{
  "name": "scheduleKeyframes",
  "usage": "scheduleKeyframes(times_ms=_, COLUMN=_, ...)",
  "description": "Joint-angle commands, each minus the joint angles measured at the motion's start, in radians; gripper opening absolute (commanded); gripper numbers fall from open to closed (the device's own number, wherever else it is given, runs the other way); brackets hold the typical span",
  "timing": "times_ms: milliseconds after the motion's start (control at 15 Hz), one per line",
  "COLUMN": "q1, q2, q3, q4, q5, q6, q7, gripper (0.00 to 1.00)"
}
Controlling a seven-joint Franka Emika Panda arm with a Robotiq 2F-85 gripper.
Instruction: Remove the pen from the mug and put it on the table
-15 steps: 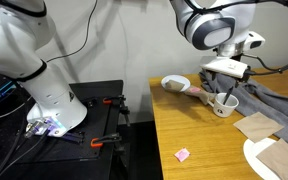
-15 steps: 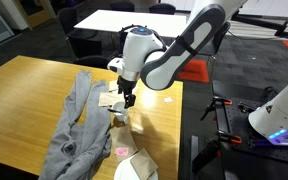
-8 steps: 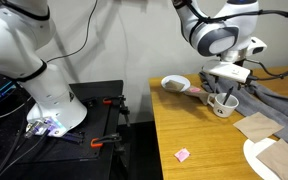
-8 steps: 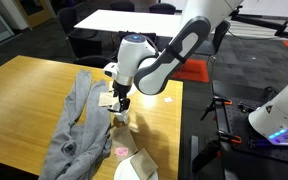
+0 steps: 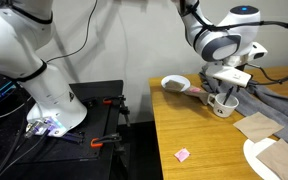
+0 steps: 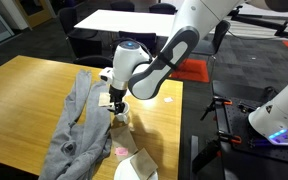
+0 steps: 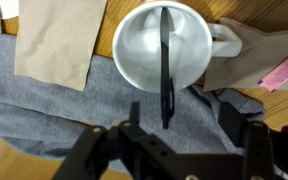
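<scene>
We are looking straight down through the wrist view, and what matters is how the pen (image 7: 164, 60) lies against the pincer (image 7: 191, 140). The pen is standing in the mug (image 7: 134, 55), slanting. Its long axis runs from the far rim across the white hollow and over the near rim, so its free end points back at us.

That free end is overhanging the grey cloth (image 7: 44, 110) and sitting just ahead of the pincer, nearer one finger (image 7: 134, 135) than the other, not centred in the gap. The pincer is spread wide and gripping nothing. Its opening runs crosswise to the pen, which we judge to be the right way round for closing on the shaft.

In an exterior view the pincer (image 5: 227, 92) is hanging close above the mug (image 5: 222, 106), which is resting on the table (image 5: 194, 140).

We are reckoning that the coming move calls for a small sideways shift to centre the shaft between the fingers, then a short descent before closing. Whether the fingertips are already level with the pen's end we cannot tell.
</scene>
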State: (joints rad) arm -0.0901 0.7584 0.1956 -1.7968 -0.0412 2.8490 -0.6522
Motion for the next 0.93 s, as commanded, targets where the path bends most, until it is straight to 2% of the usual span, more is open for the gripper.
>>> scheduleKeyframes(times_ms=0, q1=0.008, q2=0.044, q3=-0.005, q4=0.054, q5=-0.033, q6=0.01, q7=0.048, gripper=0.73)
scheduleKeyframes(times_ms=67, q1=0.007, q2=0.052, q3=-0.005, q4=0.062, q5=-0.037, q6=0.01, q7=0.052, gripper=0.69)
scheduleKeyframes(times_ms=133, q1=0.007, q2=0.061, q3=-0.006, q4=0.072, q5=-0.041, q6=0.01, q7=0.055, gripper=0.72)
scheduleKeyframes(times_ms=267, q1=0.006, q2=0.078, q3=-0.004, q4=0.089, q5=-0.044, q6=0.01, q7=0.055, gripper=0.71)
scheduleKeyframes(times_ms=467, q1=0.006, q2=0.1, q3=-0.004, q4=0.112, q5=-0.045, q6=0.008, q7=0.057, gripper=0.62)
scheduleKeyframes(times_ms=600, q1=0.006, q2=0.112, q3=-0.003, q4=0.125, q5=-0.045, q6=0.007, q7=0.057, gripper=0.42)
scheduleKeyframes(times_ms=867, q1=0.006, q2=0.111, q3=-0.002, q4=0.121, q5=-0.046, q6=0.018, q7=0.059, gripper=0.1)
